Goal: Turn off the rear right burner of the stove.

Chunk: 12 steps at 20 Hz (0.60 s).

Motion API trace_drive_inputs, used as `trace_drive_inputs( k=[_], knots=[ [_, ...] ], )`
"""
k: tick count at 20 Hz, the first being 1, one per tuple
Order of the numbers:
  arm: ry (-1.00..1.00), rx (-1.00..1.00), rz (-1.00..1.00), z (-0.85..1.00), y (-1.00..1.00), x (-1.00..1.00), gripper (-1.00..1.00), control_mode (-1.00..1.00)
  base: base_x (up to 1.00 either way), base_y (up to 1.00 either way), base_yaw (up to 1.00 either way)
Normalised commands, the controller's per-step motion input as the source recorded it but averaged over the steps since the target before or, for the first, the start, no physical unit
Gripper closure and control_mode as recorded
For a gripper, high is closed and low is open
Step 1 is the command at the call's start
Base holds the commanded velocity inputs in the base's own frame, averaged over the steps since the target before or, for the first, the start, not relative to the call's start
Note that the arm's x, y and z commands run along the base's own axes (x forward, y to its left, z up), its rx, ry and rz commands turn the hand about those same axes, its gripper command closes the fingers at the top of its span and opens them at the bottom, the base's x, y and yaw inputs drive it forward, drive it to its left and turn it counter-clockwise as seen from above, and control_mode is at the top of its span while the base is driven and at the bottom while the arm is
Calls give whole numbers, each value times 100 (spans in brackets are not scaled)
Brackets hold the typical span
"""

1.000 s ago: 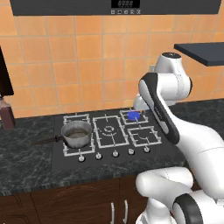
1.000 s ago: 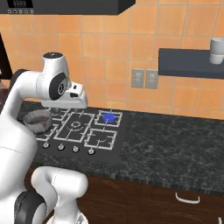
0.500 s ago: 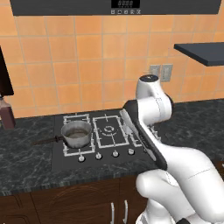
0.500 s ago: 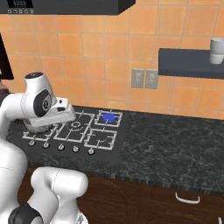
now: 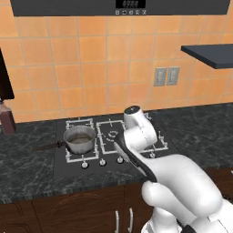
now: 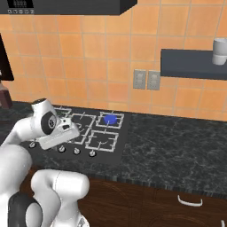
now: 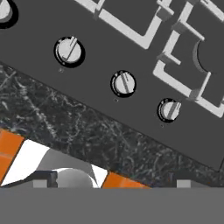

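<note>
black stove (image 6: 116, 148) — blue-glowing rear right burner (image 6: 110, 119)

The dark marble counter (image 6: 177, 146) carries the stove (image 6: 116, 150) (flat, black).

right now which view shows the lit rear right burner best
The right base view: the rear right burner shows its blue glowing disc unobstructed. In the left base view the arm's white body covers that part of the stove. The hand view looks at the knobs instead.
</note>
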Motion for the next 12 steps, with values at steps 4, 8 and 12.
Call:
trace_drive_inputs(
  k=[4, 8, 12],
  knots=[
    [21, 0, 8, -61, 19, 71, -100, -100, 0, 0, 0],
    [5, 0, 4, -32, -1, 56, -100, -100, 0, 0, 0],
    [0, 9, 3, -24, -26, 38, -100, -100, 0, 0, 0]
  ],
)
